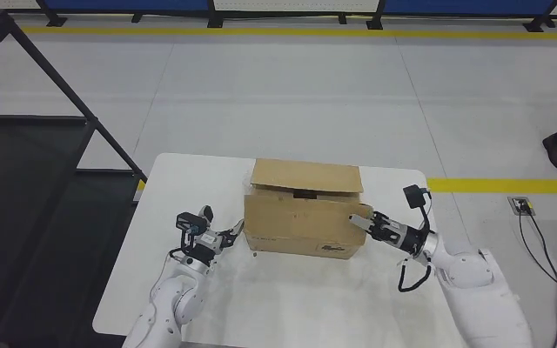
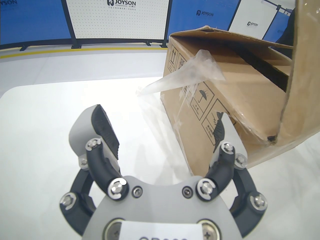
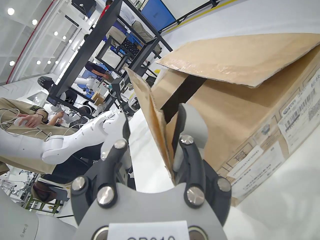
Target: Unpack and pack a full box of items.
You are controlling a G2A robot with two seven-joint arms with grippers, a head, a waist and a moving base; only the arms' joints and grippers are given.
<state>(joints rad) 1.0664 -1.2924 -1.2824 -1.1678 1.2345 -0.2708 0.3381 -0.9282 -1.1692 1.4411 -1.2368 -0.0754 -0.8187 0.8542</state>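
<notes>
A brown cardboard box [image 1: 296, 224] stands in the middle of the white table [image 1: 287, 300], its top flaps [image 1: 306, 176] partly lifted with a dark gap under them. My right gripper [image 1: 359, 219] is at the box's right end, closing on the side flap [image 3: 150, 111], which stands between its fingers [image 3: 191, 121]. My left gripper [image 1: 233, 231] is open beside the box's left end near the bottom corner, with nothing between its jaws [image 2: 162, 123]. A strip of clear tape [image 2: 190, 71] peels off that end of the box [image 2: 237, 81].
A black metal frame [image 1: 78, 122] stands off the table's left side. There is free table surface in front of the box and to its left [image 2: 62, 101]. The table's front edge lies close to both arms.
</notes>
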